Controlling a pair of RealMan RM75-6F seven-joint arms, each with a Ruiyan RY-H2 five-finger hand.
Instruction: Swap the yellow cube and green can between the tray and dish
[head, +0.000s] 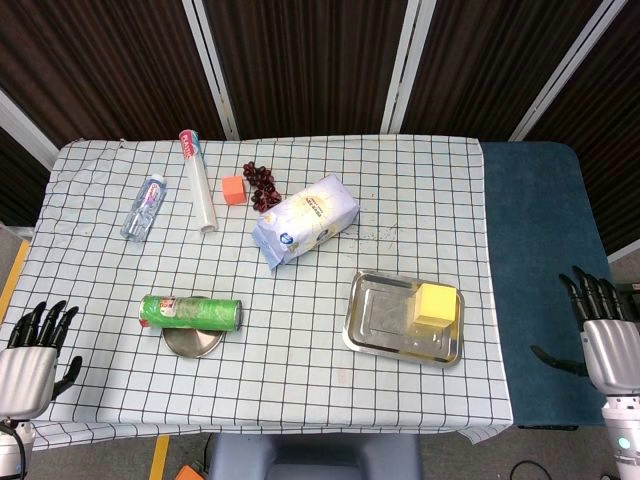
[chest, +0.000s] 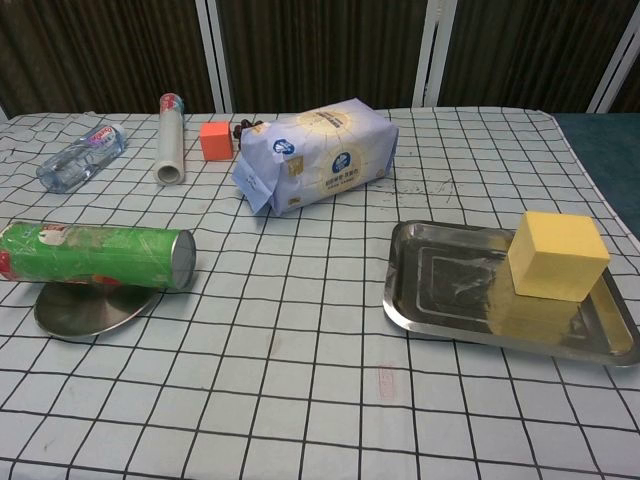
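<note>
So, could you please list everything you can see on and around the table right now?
green can: 1, green, lying on its side across the dish
dish: 1, silver, front left
yellow cube: 1, yellow, right end of the tray
tray: 1, silver, front right
tissue pack: 1, white-blue, centre
orange block: 1, orange, back
grapes: 1 bunch, dark red, beside the block
roll: 1, white, back left
water bottle: 1, clear, far left
left hand: open, over the table's left edge
right hand: open, over the right edge
</note>
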